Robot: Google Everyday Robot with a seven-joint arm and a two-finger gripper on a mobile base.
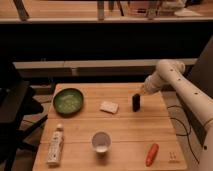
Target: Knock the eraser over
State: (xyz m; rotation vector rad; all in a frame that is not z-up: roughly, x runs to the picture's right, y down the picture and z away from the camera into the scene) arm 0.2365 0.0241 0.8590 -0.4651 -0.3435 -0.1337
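1. Nearest, a carrot (152, 154), a clear cup (101, 142) and a white bottle (55, 145) lay along the front of the wooden table (125, 130).
2. Further back sat a green bowl (68, 101) and a pale pad (109, 106).
3. Beyond the pad, the eraser (136, 102) stood upright toward the table's right rear.
4. Just above it, the gripper (140, 92) hung with its fingers closed together, holding nothing; whether it touched the eraser's top could not be told.
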